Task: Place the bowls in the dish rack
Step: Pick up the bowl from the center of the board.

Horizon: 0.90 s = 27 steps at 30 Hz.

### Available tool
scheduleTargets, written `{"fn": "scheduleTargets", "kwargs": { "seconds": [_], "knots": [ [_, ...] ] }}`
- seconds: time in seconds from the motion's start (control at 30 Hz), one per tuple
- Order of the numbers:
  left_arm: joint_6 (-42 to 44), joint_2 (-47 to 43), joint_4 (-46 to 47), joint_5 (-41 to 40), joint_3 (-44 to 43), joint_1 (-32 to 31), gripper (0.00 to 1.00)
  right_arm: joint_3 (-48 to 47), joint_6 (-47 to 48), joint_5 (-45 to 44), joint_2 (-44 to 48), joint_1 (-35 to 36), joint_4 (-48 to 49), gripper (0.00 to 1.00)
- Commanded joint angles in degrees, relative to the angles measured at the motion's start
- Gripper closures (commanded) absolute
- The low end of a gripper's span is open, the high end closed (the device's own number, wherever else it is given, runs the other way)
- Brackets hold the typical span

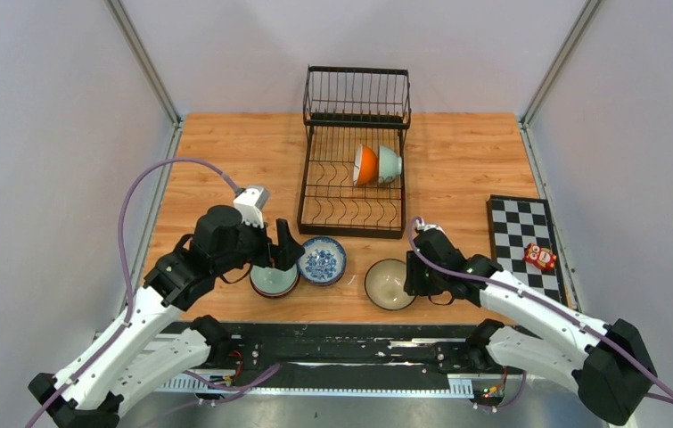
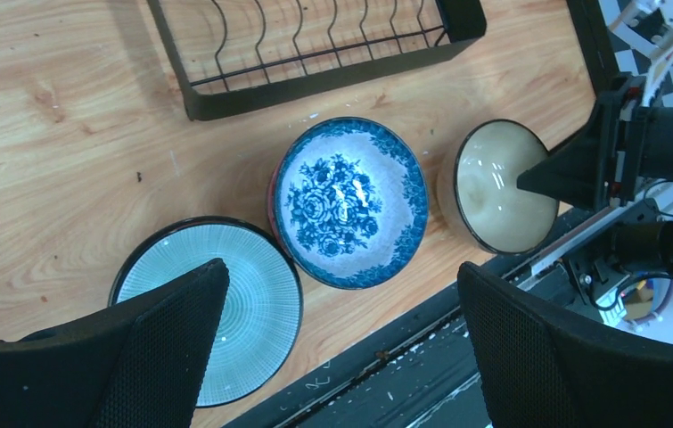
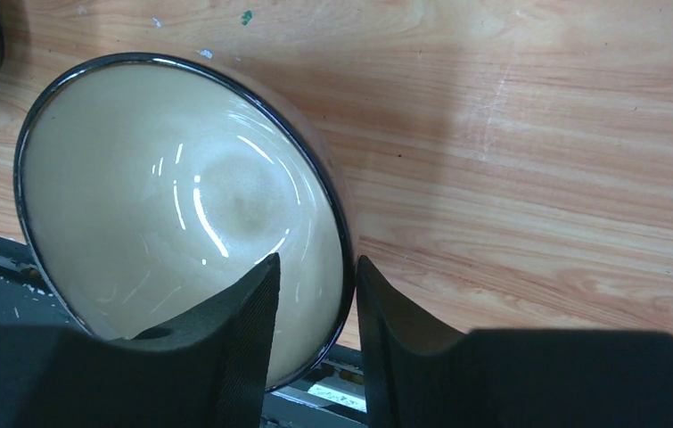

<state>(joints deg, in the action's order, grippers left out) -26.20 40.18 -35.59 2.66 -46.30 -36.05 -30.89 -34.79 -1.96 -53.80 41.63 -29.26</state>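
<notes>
Right gripper (image 3: 315, 267) sits astride the rim of the cream bowl (image 3: 181, 205), one finger inside the glazed hollow and the other outside the wall, jaws narrowed to a slim gap. Whether the pads already pinch the rim cannot be told from the wrist view. In the overhead view the bowl rests upright on the wooden table (image 1: 225, 160) near the front edge, at 9 o'clock from the gripper, so the hold falls on the bowl's 3 o'clock side. The dish rack (image 1: 350, 234) lies at about 11 o'clock from that bowl, near but apart from it, and the right arm is plainly the closer one. An orange bowl (image 1: 365, 165) and a pale green bowl (image 1: 389, 163) stand on edge in the rack's base. The cream bowl would probably need tipping the same way.

It is round, glossy and cream inside, with a thin dark rim. The left gripper (image 2: 341, 267) hangs fully spread and empty above a celadon bowl (image 2: 252, 294) and a blue-and-white bowl (image 2: 346, 201), at 9 o'clock from the cream one.
</notes>
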Motion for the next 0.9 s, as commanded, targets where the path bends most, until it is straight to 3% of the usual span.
{"fn": "scheduleTargets", "kwargs": {
  "seconds": [0.0, 0.17, 0.23, 0.3, 0.33, 0.87],
  "knots": [
    [-0.85, 0.71, 2.43, 0.18, 0.55, -2.00, 0.00, 0.94, -0.29, -0.42, -1.44, 0.59, 1.39, 0.62],
    [-1.25, 2.35, 3.17, -0.93, 0.34, -4.54, 0.00, 1.01, -0.25, -0.05, -3.52, 0.56, 2.86, 0.67],
    [-1.48, 2.74, 3.61, -1.03, 0.55, -5.26, 0.00, 1.00, -0.17, -0.04, -3.78, 0.61, 2.93, 0.77],
    [-2.02, 3.09, 4.05, -1.01, 0.75, -6.02, 0.00, 0.85, 0.26, 0.37, -3.67, 0.57, 2.89, 0.95],
    [-2.20, 3.33, 4.25, -1.03, 0.75, -6.49, 0.00, 0.71, 0.47, 0.47, -3.31, 0.63, 2.77, 0.97],
    [-4.67, 11.49, 5.56, -8.53, -3.87, -20.99, 0.00, -9.72, 1.90, -2.99, 3.75, 2.27, -7.61, 0.97]
  ]
}}
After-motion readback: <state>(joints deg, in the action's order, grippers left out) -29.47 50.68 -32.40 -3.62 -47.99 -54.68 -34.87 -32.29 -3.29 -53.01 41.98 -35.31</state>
